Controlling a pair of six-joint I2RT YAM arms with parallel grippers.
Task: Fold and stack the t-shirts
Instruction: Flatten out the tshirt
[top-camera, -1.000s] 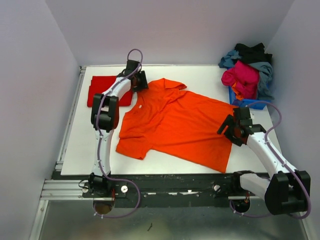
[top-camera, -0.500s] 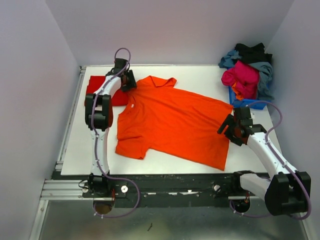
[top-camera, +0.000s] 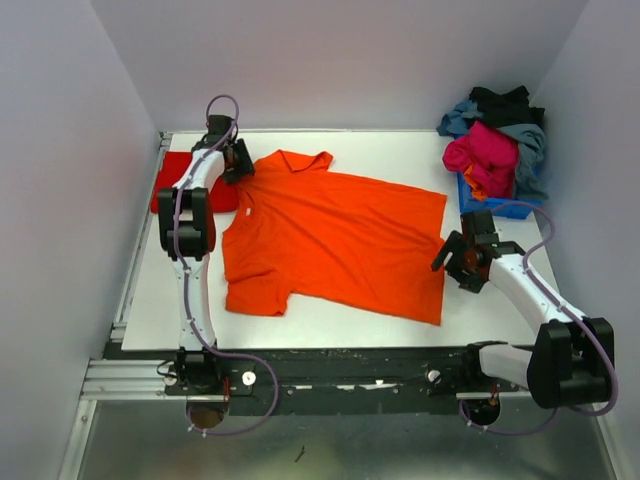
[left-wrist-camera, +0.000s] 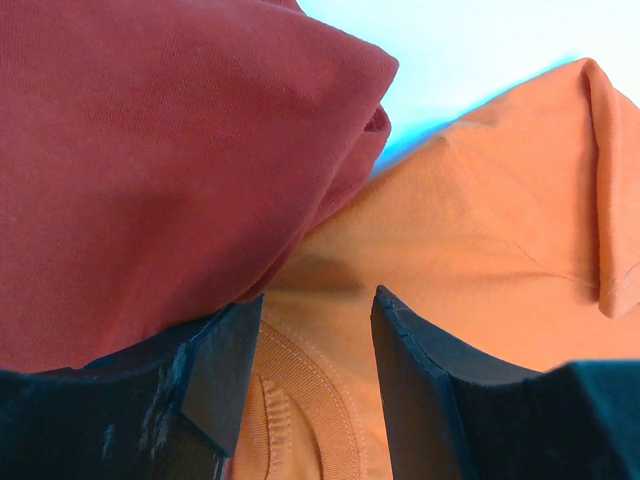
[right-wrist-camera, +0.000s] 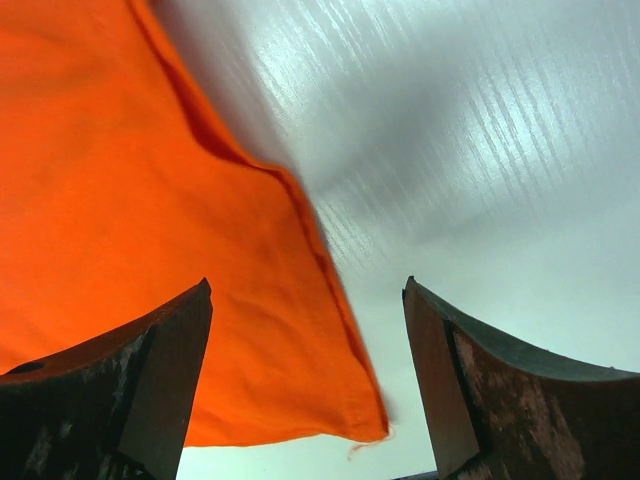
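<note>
Orange polo shirt (top-camera: 335, 240) hogs the middle of the table (top-camera: 170, 300), so the near strip, back edge and right side are open. Red shirt (top-camera: 220, 197) crowds the left claw (left-wrist-camera: 315, 320); heaped shirt bin (top-camera: 495, 208) blocks the far-right corner.

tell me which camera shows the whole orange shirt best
Top external: the orange shirt lies spread out there, collar, sleeve and hem all visible. Left wrist shows only a patch beside the red shirt; right wrist only a hem corner on the table.

My top view's bright, soft shadows; right wrist cam has table (right-wrist-camera: 500, 120) glare, orange t-shirt (right-wrist-camera: 120, 200) edge blurred.
</note>
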